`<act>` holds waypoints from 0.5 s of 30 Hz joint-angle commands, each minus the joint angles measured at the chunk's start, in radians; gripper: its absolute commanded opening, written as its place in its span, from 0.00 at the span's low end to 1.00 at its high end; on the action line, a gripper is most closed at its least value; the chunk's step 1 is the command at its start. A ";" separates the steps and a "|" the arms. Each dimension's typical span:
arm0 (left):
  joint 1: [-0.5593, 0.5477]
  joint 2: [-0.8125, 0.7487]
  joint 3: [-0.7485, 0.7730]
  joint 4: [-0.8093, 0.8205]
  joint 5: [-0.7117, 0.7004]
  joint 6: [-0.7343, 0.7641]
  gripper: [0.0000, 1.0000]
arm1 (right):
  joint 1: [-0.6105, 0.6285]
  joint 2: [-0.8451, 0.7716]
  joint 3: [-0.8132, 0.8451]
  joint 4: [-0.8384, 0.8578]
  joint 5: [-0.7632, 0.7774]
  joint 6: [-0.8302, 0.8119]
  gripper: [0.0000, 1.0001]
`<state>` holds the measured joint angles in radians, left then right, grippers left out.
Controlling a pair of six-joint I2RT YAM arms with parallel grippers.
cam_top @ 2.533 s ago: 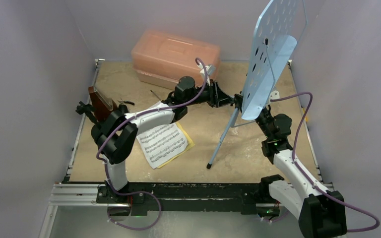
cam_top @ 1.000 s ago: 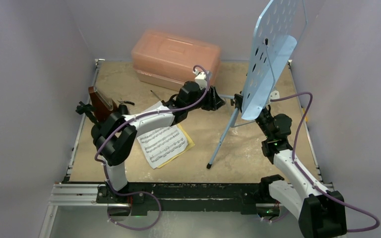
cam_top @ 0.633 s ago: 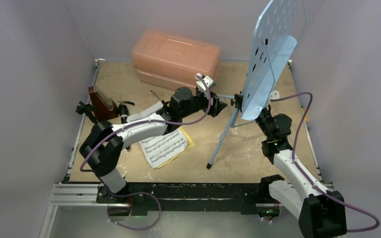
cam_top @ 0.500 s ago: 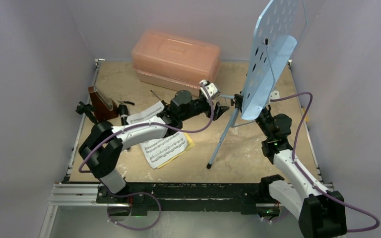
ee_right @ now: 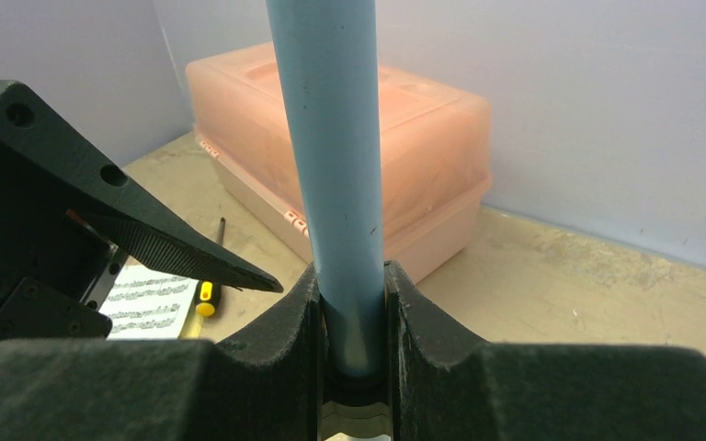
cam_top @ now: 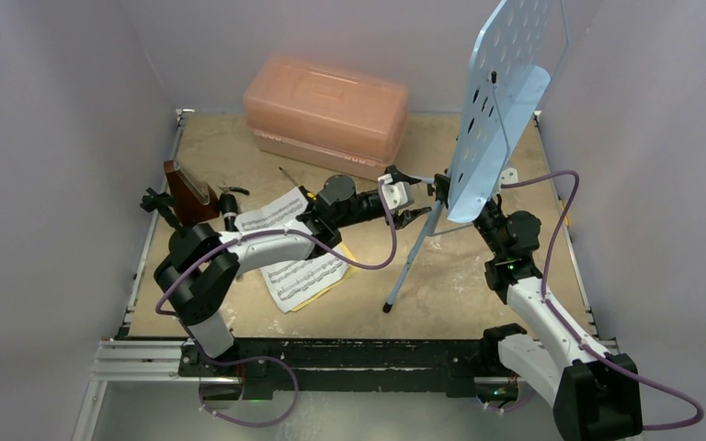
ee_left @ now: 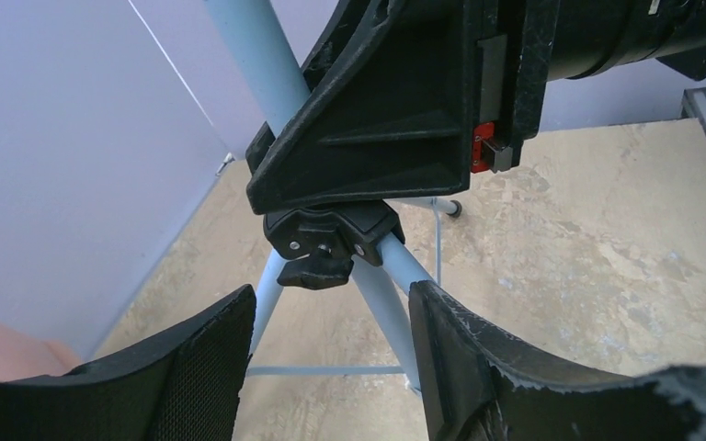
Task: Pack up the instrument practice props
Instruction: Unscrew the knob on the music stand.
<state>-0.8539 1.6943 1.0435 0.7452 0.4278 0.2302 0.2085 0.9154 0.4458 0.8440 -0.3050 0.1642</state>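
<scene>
The light-blue music stand (cam_top: 501, 101) stands upright at the right, and my right gripper (cam_top: 478, 209) is shut on its pole (ee_right: 331, 184) just under the desk. My left gripper (cam_top: 413, 195) is open beside the tripod, below the black hub (ee_left: 331, 241). One tripod leg (ee_left: 381, 294) runs between its fingers (ee_left: 211, 367) without touching either. White and yellow sheet-music pages (cam_top: 301, 266) lie under the left arm, with the white page (cam_top: 271, 211) showing on both sides of it. The brown metronome (cam_top: 187, 191) stands at the left edge. A black pipe-like piece (cam_top: 230, 204) stands beside it.
The translucent pink case (cam_top: 326, 106) sits closed at the back, also seen behind the pole (ee_right: 432, 138). A small yellow-handled screwdriver (ee_right: 204, 294) lies on the table near it. A tripod foot (cam_top: 388, 308) rests near the table's front.
My left arm has turned its gripper near the stand's tripod hub, its jaws opening wider. More of the white page behind it has come into view. The right arm and stand have not moved.
</scene>
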 commanded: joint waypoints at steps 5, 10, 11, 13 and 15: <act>-0.004 0.031 0.079 0.041 0.047 0.080 0.55 | 0.013 -0.009 0.033 0.015 -0.049 0.134 0.06; -0.005 0.046 0.103 0.017 0.059 0.070 0.42 | 0.013 -0.010 0.032 0.013 -0.048 0.134 0.06; -0.004 0.048 0.105 0.015 0.063 0.062 0.38 | 0.013 -0.012 0.032 0.012 -0.048 0.134 0.06; -0.004 0.048 0.104 0.008 0.067 0.042 0.31 | 0.013 -0.013 0.033 0.011 -0.046 0.132 0.06; -0.004 0.048 0.105 -0.001 0.068 0.021 0.25 | 0.013 -0.015 0.032 0.010 -0.046 0.133 0.06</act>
<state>-0.8539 1.7390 1.1091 0.7380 0.4648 0.2794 0.2085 0.9150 0.4458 0.8440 -0.3050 0.1642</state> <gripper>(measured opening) 0.297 0.254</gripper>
